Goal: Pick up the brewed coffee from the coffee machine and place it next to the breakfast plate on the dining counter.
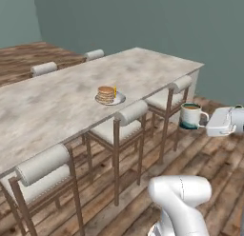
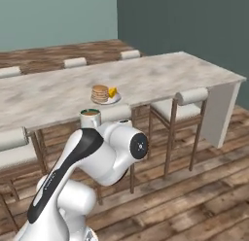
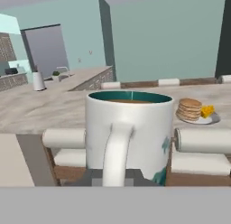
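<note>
The brewed coffee [image 1: 190,115], a white mug with a teal base and brown liquid, hangs in the air off the stool side of the dining counter [image 1: 57,104], above counter-top height. My gripper [image 1: 207,122] is shut on its handle side, reaching in from the right. The mug [image 3: 128,133] looms close in the hand view, handle toward the camera. From the right base view the mug [image 2: 90,117] peeks above my arm. The breakfast plate [image 1: 110,96] [image 2: 105,95] [image 3: 196,113] with pancakes sits mid-counter, beyond the mug. The coffee machine is out of view.
Cushioned stools [image 1: 125,122] [image 1: 172,94] [image 2: 187,105] line the near side of the counter, beyond and to either side of the mug. More stools [image 1: 44,68] stand on the far side. A second counter with a white jug [image 3: 38,81] lies far off.
</note>
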Controlling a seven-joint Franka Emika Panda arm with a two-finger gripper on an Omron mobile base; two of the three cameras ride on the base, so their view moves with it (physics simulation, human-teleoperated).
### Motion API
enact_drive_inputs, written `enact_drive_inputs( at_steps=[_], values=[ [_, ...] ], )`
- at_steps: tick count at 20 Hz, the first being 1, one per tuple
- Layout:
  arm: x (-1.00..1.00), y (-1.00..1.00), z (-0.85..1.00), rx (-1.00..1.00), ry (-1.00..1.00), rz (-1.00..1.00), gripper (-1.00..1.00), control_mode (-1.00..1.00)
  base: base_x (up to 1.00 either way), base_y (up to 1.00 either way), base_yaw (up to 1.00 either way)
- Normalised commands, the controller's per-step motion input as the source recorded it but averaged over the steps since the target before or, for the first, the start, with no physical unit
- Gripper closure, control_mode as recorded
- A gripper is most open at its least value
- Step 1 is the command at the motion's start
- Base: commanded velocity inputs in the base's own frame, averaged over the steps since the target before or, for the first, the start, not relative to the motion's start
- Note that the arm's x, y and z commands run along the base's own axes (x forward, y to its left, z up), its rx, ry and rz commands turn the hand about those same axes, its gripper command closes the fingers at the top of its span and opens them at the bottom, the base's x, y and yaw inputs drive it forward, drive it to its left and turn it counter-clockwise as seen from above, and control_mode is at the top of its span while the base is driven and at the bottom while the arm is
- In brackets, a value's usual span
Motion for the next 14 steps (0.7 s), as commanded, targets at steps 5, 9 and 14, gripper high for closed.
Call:
enact_drive_inputs(
  at_steps=[5, 9, 14],
  values=[
    [0.0, 0.0, 0.0, 0.0, 0.0, 0.0, 1.0, 1.0, 1.0, -0.74, 0.35],
    [0.0, 0.0, 0.0, 0.0, 0.0, 0.0, 1.0, 1.0, 1.0, -0.64, 0.37],
    [0.0, 0.0, 0.0, 0.0, 0.0, 0.0, 1.0, 1.0, 1.0, -0.6, 0.4]
  ],
)
